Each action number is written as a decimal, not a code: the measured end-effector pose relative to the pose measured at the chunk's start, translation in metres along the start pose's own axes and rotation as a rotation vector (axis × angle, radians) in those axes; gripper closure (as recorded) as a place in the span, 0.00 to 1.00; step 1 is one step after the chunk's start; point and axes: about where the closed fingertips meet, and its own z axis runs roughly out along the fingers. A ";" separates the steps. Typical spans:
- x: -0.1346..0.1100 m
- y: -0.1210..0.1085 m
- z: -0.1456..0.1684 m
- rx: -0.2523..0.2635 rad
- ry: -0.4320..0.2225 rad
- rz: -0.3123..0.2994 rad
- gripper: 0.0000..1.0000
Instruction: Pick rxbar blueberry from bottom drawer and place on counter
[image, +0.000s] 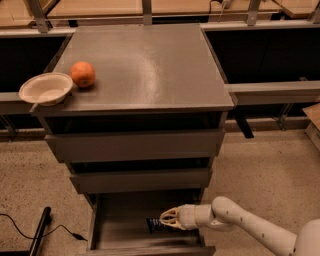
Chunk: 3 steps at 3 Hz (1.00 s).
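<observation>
Camera view, looking down on the cabinet.

- Bottom drawer (107, 231): pulled open, the lowest of three. The two drawers above it are pushed in.
- Rxbar blueberry (153, 225): inside the open drawer, right of centre and towards the front. Dark wrapper.
- Gripper (164, 220): inside the open drawer, reaching in from the right, its tip at the right end of the bar and overlapping it. It is closed. Cannot tell whether it has hold of the bar.
- Arm (245, 229): pale, runs low from the lower right corner to the drawer.
- Counter (145, 65): carries an orange (82, 74) near its left edge and a pale bowl (46, 89) just beside the orange, overhanging the left front corner.
- Floor: black cable (27, 234) at lower left.
</observation>
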 end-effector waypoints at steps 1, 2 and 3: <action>-0.002 -0.001 0.000 -0.002 -0.006 -0.003 1.00; -0.033 -0.013 -0.011 -0.005 -0.057 -0.053 1.00; -0.073 -0.030 -0.038 -0.002 -0.104 -0.128 1.00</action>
